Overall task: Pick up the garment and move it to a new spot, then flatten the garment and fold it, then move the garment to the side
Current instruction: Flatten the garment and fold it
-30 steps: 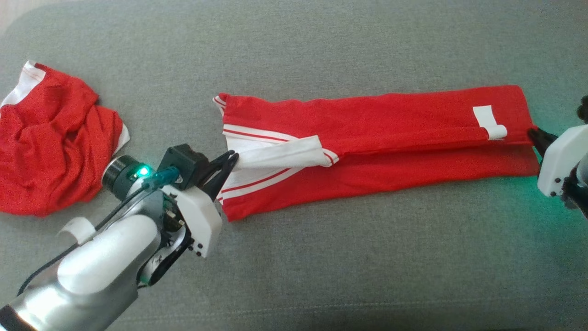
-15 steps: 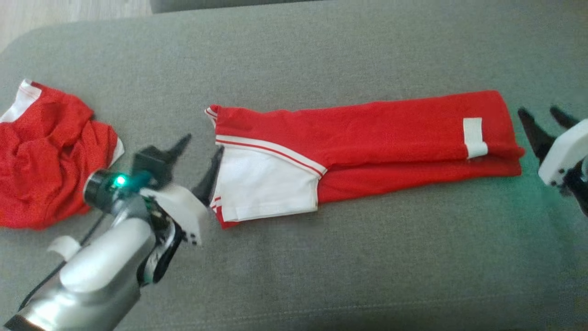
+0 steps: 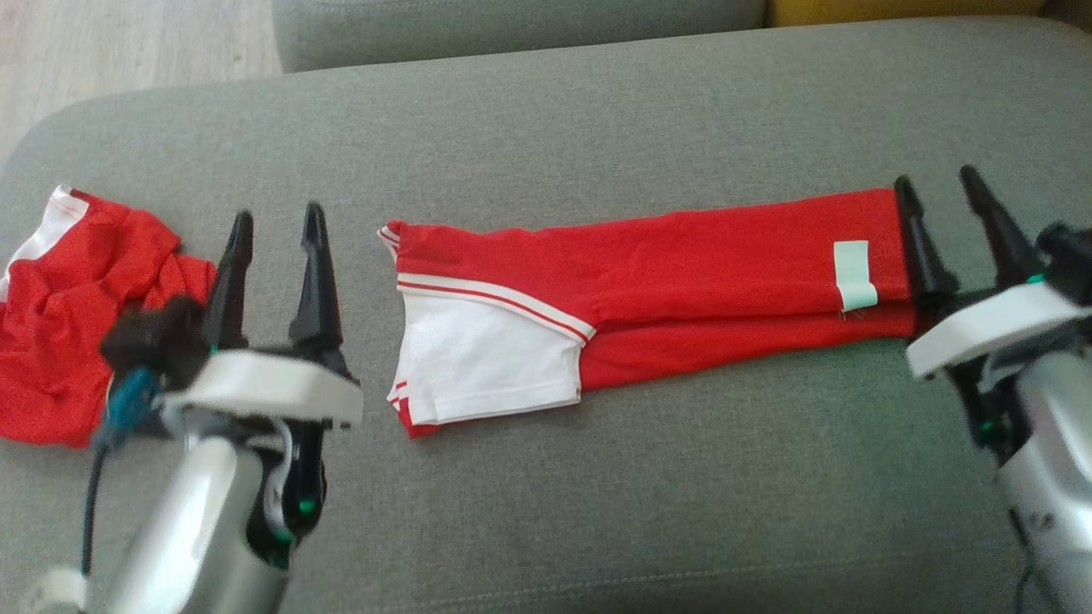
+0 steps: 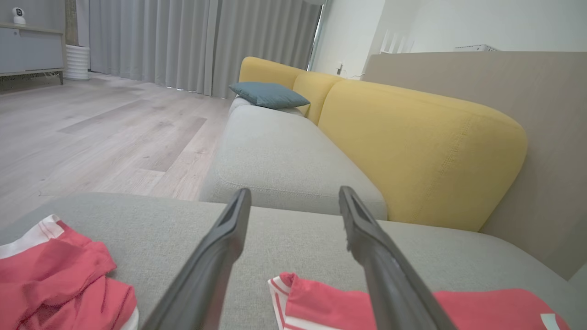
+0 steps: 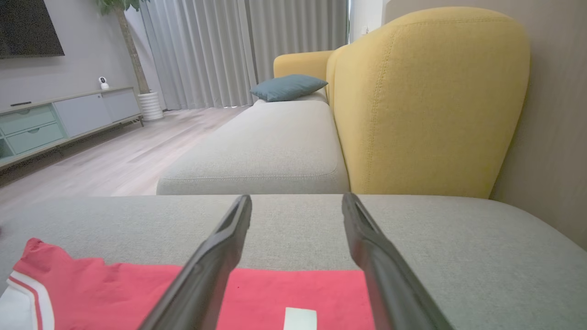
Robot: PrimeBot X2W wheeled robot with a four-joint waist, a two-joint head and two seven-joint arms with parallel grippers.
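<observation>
The folded red garment [image 3: 648,290] lies flat on the grey sofa seat [image 3: 597,512], stretched between both pairs of fingers. The right fingers [image 3: 917,243] hang spread wide over its labelled end. The left fingers [image 3: 316,281], equally wide and empty, stand just off its white-sleeved end, with a crumpled red cloth [image 3: 60,341] beyond them.

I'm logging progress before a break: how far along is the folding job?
Done: the garment lies flat on the grey cushion, folded lengthwise into a long strip. In hand: nothing; the left hand and right hand are open, one near each end, gripping no cloth. Left: probably a fold across, then moving it to the side. A crumpled red garment lies at the left.
</observation>
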